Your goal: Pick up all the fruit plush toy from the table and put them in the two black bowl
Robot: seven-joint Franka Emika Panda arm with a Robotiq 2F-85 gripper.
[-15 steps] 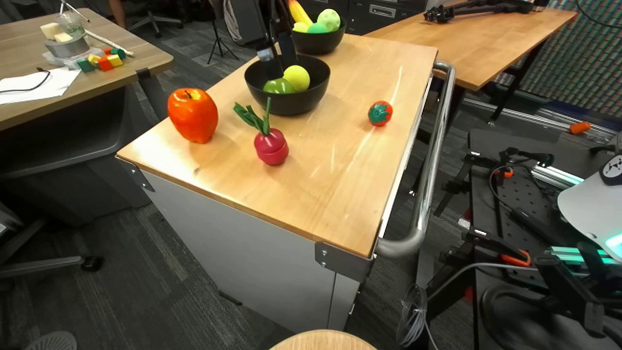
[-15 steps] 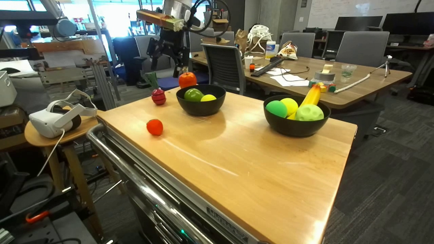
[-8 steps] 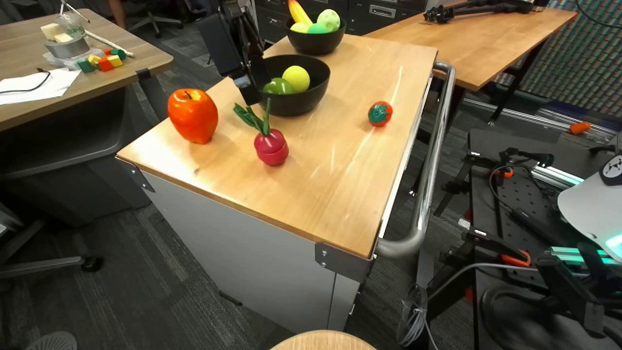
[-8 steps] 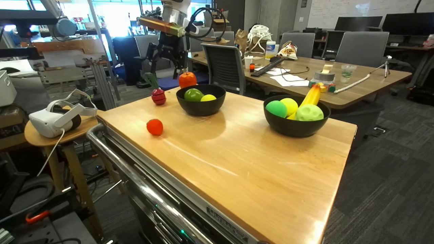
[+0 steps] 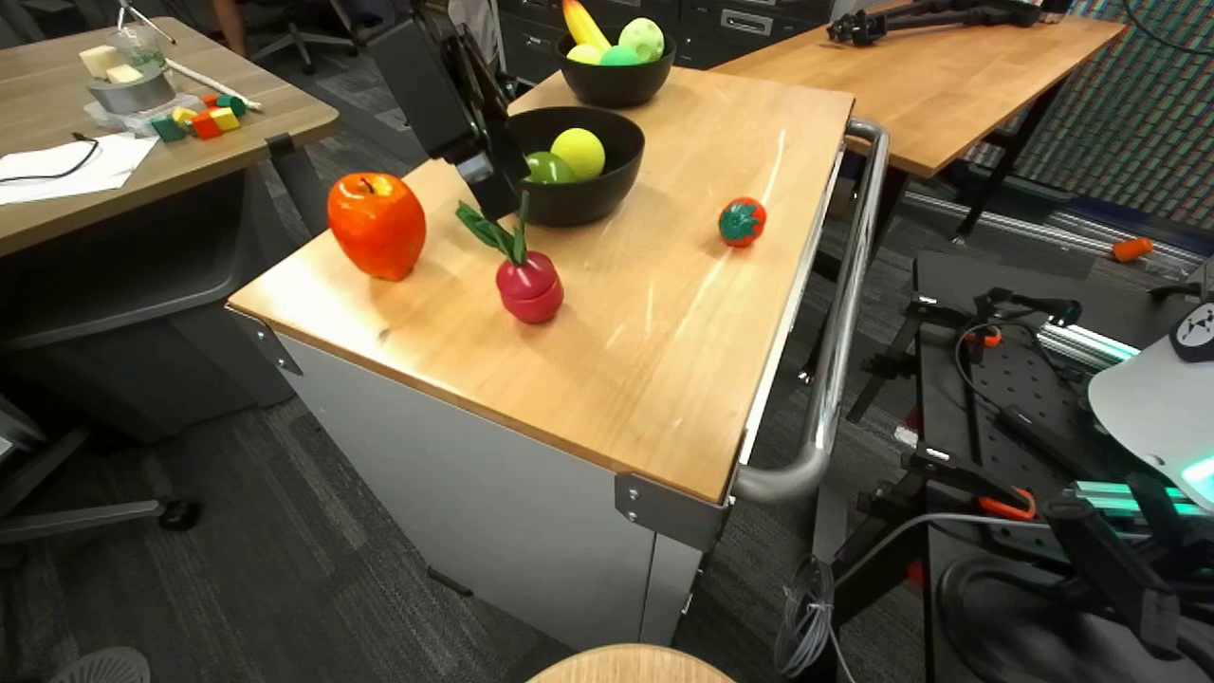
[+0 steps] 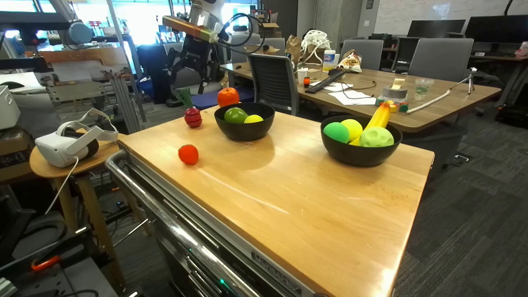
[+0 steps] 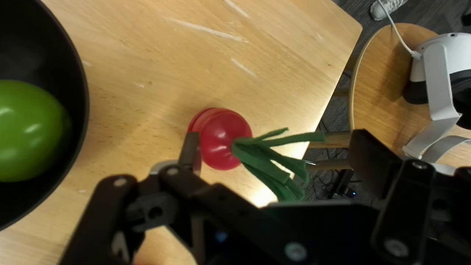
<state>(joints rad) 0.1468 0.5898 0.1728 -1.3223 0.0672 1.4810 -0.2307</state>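
The dark red toy with green leaves (image 5: 529,289) stands on the table (image 5: 645,379). In the wrist view its leaves spread between my open fingers, with the red body (image 7: 224,138) beside one fingertip. My gripper (image 7: 279,154) is open and holds nothing; it also shows above the table in an exterior view (image 6: 187,84). The big red-orange toy (image 5: 377,226) stands near a table corner. A tiny red toy (image 6: 188,154) lies near the bar side. The nearer black bowl (image 5: 588,201) holds a green toy (image 7: 27,130) and a yellow ball (image 5: 579,152). The farther black bowl (image 6: 361,159) holds several toys.
A metal bar (image 5: 849,313) runs along the table's side. A round stool (image 7: 371,73) with a white headset (image 6: 72,144) stands by one table end. A wooden desk (image 6: 445,107) with papers and small items is behind. The black bowl's rim (image 7: 84,110) is close to my gripper.
My gripper has moved from over the nearer black bowl to beside it, towards the dark red toy. It stays open. The toys and bowls have not moved.
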